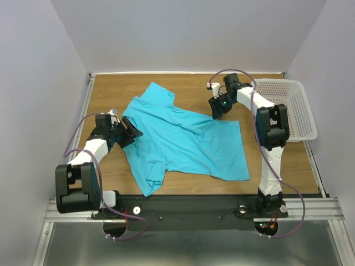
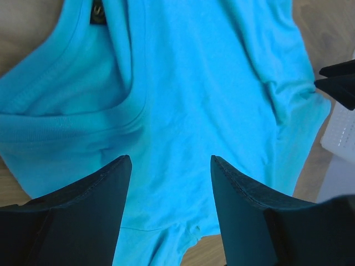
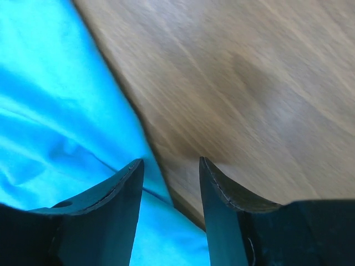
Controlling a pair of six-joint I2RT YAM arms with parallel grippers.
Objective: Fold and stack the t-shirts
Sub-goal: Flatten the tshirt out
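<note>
One turquoise-blue t-shirt (image 1: 186,138) lies spread and wrinkled across the middle of the wooden table. My left gripper (image 1: 133,132) is open and empty over the shirt's left edge; in its wrist view the shirt (image 2: 194,100) fills the frame, with the neck band and a dark label (image 2: 97,12) at the top left. My right gripper (image 1: 217,108) is open and empty over the shirt's far right edge; in its wrist view the shirt's edge (image 3: 61,122) lies under the left finger, with bare wood to the right.
A white mesh basket (image 1: 288,108) stands at the table's right edge, just behind the right arm. Bare wood (image 1: 105,94) shows along the far and left sides. Grey walls close in the table on three sides.
</note>
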